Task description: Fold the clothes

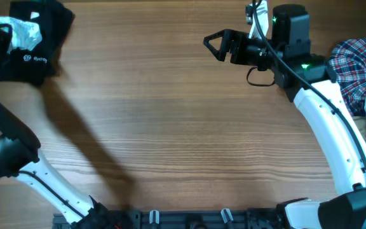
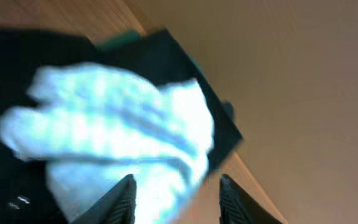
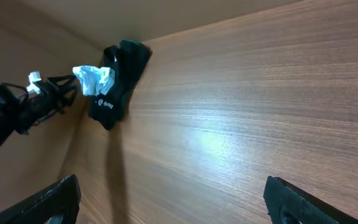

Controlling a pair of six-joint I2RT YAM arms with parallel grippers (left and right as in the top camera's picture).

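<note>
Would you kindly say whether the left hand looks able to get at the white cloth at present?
Probably yes: the left hand is open right at the white cloth, which lies uncovered on top of the black garment, with nothing between them.

overhead: high, straight down on table (image 1: 170, 127)
left wrist: close, blurred, down onto cloth (image 2: 117, 137)
right wrist: low, far off, facing pile (image 3: 126, 68) across table
shared: cloth on pile, all three views
</note>
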